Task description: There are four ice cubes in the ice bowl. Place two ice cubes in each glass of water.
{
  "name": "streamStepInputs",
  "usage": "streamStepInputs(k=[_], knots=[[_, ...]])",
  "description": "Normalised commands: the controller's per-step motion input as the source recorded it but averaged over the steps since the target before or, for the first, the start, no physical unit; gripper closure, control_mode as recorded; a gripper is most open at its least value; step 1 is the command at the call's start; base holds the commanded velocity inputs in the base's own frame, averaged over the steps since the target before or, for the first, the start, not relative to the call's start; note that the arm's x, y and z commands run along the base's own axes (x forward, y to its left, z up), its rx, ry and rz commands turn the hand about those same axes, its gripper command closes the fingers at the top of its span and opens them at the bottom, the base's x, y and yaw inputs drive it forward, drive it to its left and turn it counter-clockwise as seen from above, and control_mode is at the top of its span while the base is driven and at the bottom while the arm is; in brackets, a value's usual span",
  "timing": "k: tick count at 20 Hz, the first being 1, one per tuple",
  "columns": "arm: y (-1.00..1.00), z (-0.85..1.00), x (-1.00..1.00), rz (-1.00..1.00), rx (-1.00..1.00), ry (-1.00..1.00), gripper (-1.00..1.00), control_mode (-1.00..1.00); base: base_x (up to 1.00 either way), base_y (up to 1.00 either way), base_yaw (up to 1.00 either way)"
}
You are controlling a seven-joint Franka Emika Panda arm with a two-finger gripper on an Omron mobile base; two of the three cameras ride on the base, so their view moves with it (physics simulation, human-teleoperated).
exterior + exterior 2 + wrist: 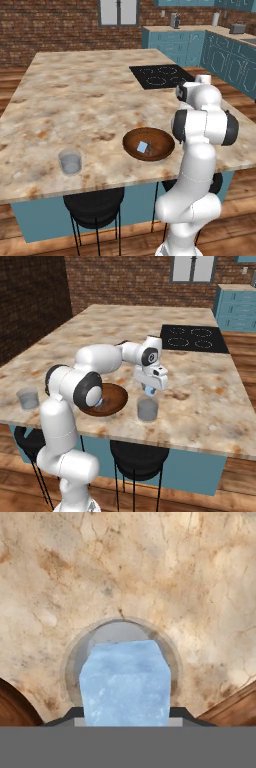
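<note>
The two-finger hand (151, 389) of the white arm hangs directly above a short clear cylindrical glass of water (148, 409), fingers pointing down, and pinches a small pale blue-white translucent ice cube (151, 390) between them. In the hand view that ice cube (125, 682) sits centred over the round rim of the glass (121, 623), covering most of its mouth; the cube is above the glass, not in it. The glass stands on the beige and brown marble-patterned surface (200, 381), near its front edge and just beside the round shallow dark-brown wooden ice bowl (111, 398), which lies to its left in the right base view. In the left base view the ice bowl (149, 144) holds one visible pale ice cube (143, 147) near its middle; the arm is just to the right of the bowl. A second clear tumbler of water (70, 161) stands well apart from the bowl, toward the left front corner of the surface; whether it contains ice cannot be told. A black four-ring cooktop (161, 76) is set into the far part of the surface. Two black round stools (94, 202) stand below the front edge.
</note>
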Motion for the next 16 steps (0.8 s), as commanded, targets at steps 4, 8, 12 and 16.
streamStepInputs(k=[4, 8, 12, 16], knots=[[0.00, 0.00, 0.08, -0.08, 0.00, -0.05, 1.00, -1.00, 0.00, 0.00, 0.00], [0.00, 0.00, 0.03, -0.06, 0.00, -0.06, 1.00, -1.00, 0.00, 0.00, 0.00], [0.00, -0.01, -0.02, -0.04, 0.00, -0.05, 1.00, -1.00, 0.00, 0.00, 0.00], [0.00, -0.10, -0.04, -0.03, 0.00, -0.01, 1.00, -1.00, 0.00, 0.00, 0.00]])
